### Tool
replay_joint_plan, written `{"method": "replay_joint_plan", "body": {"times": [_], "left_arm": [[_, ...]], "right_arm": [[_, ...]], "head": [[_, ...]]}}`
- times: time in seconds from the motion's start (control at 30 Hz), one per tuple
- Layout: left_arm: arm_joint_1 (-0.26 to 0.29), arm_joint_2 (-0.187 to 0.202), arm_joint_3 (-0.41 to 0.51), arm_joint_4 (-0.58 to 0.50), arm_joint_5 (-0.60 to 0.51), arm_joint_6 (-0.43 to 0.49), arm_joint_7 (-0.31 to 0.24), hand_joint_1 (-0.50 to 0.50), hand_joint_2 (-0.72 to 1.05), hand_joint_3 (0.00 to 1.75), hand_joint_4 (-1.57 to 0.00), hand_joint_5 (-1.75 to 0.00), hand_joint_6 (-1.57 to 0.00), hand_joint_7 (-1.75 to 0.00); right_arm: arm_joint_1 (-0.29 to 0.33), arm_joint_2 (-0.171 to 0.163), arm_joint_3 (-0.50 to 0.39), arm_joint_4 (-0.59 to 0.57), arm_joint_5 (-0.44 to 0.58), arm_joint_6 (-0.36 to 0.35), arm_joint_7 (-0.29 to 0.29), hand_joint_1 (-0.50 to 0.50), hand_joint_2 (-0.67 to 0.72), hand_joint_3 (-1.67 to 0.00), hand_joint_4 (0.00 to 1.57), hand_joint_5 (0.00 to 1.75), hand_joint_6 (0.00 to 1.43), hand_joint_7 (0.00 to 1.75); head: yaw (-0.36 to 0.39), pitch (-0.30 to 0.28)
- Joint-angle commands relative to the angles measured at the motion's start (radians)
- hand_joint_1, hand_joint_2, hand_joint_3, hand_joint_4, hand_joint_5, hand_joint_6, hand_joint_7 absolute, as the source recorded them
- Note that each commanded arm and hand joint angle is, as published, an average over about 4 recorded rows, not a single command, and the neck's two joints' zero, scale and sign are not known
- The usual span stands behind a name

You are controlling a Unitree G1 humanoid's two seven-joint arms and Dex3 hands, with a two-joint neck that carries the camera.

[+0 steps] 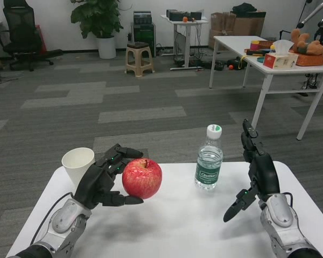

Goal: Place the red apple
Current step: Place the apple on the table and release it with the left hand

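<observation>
A red apple [142, 178] hangs just above the white table [177, 226] at centre left, gripped by my left hand [105, 180], whose fingers wrap its left side from above and below. My right hand [255, 172] hovers over the table's right part, fingers spread apart and nothing in it.
A white paper cup [78, 163] stands at the table's far left corner, just behind my left hand. A clear water bottle [209, 165] with a white cap and green label stands upright between the apple and my right hand. Another table [269, 67] with boxes stands beyond, at right.
</observation>
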State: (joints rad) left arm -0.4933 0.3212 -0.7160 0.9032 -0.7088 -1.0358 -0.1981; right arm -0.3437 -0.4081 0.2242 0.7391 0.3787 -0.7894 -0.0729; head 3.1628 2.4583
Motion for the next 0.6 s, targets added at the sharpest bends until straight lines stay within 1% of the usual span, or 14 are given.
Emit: {"method": "replay_joint_plan", "body": {"times": [0.03, 0.13, 0.27, 0.3, 0.37, 0.43, 0.6], "left_arm": [[-0.022, 0.012, -0.031, 0.046, -0.005, 0.052, -0.005, -0.26, 0.87, 0.00, -0.90, -1.75, -1.11, -1.33], [-0.027, 0.014, -0.052, 0.063, 0.002, 0.107, -0.023, -0.26, 0.87, 0.00, -0.84, -1.75, -1.12, -1.33], [-0.037, 0.017, -0.090, 0.084, 0.010, 0.192, -0.061, -0.24, 0.87, 0.00, -0.76, -1.75, -1.12, -1.33], [-0.040, 0.018, -0.099, 0.089, 0.017, 0.201, -0.066, -0.25, 0.87, 0.00, -0.74, -1.75, -1.11, -1.33], [-0.046, 0.018, -0.104, 0.095, 0.071, 0.211, -0.070, -0.26, 0.87, 0.00, -0.71, -1.75, -1.10, -1.33], [-0.051, 0.018, -0.104, 0.095, 0.127, 0.227, -0.074, -0.26, 0.87, 0.00, -0.71, -1.75, -1.10, -1.33], [-0.073, 0.019, -0.156, 0.099, 0.141, 0.253, -0.093, -0.26, 0.87, 0.00, -0.67, -1.75, -1.13, -1.33]], "right_arm": [[-0.006, 0.004, -0.002, 0.002, 0.005, 0.002, -0.002, -0.29, 0.72, 0.00, 0.00, 0.00, 0.00, 0.00], [-0.006, 0.005, -0.002, 0.002, 0.005, 0.002, -0.002, -0.29, 0.72, 0.00, 0.00, 0.00, 0.00, 0.00], [-0.006, 0.007, 0.001, 0.003, 0.005, 0.002, -0.002, -0.28, 0.72, 0.00, 0.00, 0.00, 0.00, 0.00], [-0.006, 0.007, 0.001, 0.003, 0.005, 0.002, -0.002, -0.27, 0.72, 0.00, 0.00, 0.00, 0.00, 0.00], [-0.006, 0.008, 0.001, 0.004, 0.005, 0.002, -0.002, -0.26, 0.72, 0.00, 0.00, 0.00, 0.00, 0.00], [-0.006, 0.009, 0.002, 0.006, 0.005, 0.002, -0.002, -0.28, 0.72, 0.00, 0.00, 0.00, 0.00, 0.00], [-0.006, 0.012, 0.005, 0.013, 0.005, 0.002, -0.002, -0.29, 0.71, 0.00, 0.00, 0.00, 0.00, 0.00]], "head": [[-0.003, -0.002], [-0.006, -0.004], [-0.007, -0.011], [-0.007, -0.013], [-0.007, -0.015], [-0.007, -0.019], [-0.004, -0.030]]}}
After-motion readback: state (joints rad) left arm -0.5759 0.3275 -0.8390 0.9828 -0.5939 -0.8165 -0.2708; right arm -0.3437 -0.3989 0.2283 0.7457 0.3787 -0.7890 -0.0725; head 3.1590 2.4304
